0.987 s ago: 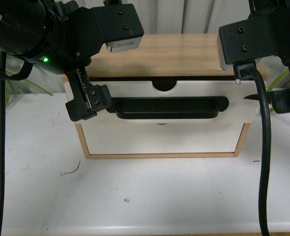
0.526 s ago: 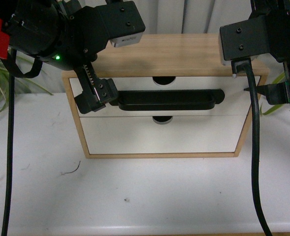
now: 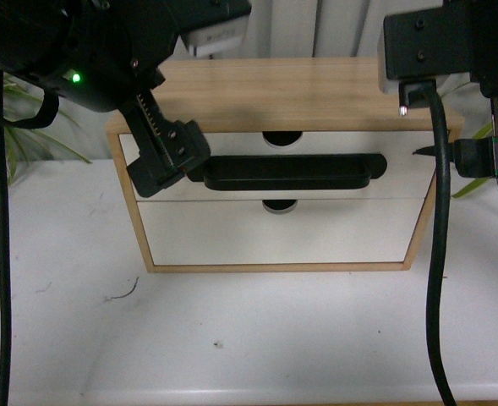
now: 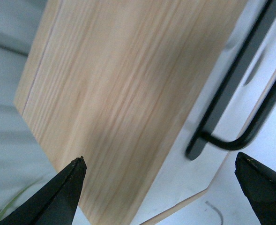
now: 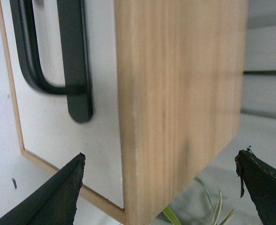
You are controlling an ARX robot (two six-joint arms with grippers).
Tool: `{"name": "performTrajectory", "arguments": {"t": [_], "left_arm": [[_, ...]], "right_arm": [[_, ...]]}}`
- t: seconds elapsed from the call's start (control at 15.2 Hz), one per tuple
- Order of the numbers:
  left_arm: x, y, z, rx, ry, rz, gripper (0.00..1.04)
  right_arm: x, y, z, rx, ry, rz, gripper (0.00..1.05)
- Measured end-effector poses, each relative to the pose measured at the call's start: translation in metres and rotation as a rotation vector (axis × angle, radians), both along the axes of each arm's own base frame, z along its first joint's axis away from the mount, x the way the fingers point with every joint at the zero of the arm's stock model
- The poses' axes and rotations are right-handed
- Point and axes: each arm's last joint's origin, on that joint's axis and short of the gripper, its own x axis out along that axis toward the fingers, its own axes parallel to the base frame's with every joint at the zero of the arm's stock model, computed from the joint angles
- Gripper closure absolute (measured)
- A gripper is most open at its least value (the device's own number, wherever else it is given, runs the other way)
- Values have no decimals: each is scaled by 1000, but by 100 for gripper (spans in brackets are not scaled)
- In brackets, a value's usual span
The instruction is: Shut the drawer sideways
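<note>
You had the drawer (image 3: 333,145) in the top slot of the light wood cabinet (image 3: 299,89). Its white front lay level with the handleless lower drawer (image 3: 282,237) beneath it, so it looked fully in, though the front view alone could not settle that. Its long black bar handle (image 3: 291,172) ran across the front below the half-round notch (image 3: 282,138). Your left gripper (image 4: 168,187) was spread wide and held nothing; one finger (image 3: 168,159) hung before the drawer's left end, just beside the handle's tip. Your right gripper (image 5: 161,187) was likewise spread and empty, near the cabinet's right side, whose front corner showed between its fingertips. The cabinet stood on the white table (image 3: 257,338).
</note>
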Motion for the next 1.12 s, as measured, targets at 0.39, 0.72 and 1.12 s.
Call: {"name": "performTrajectory", "arguments": {"t": [0.39, 0.72, 1.12], "left_arm": [[-112, 137, 56, -849, -388, 870, 7], [-219, 182, 13, -937, -506, 818, 25], [-235, 162, -1, -955, -423, 583, 45]], "right_arm": [[-116, -35, 50, 1210, 6, -560, 6], [-205, -60, 39, 1404, -191, -766, 36], [-230, -62, 21, 1371, -175, -791, 57]]}}
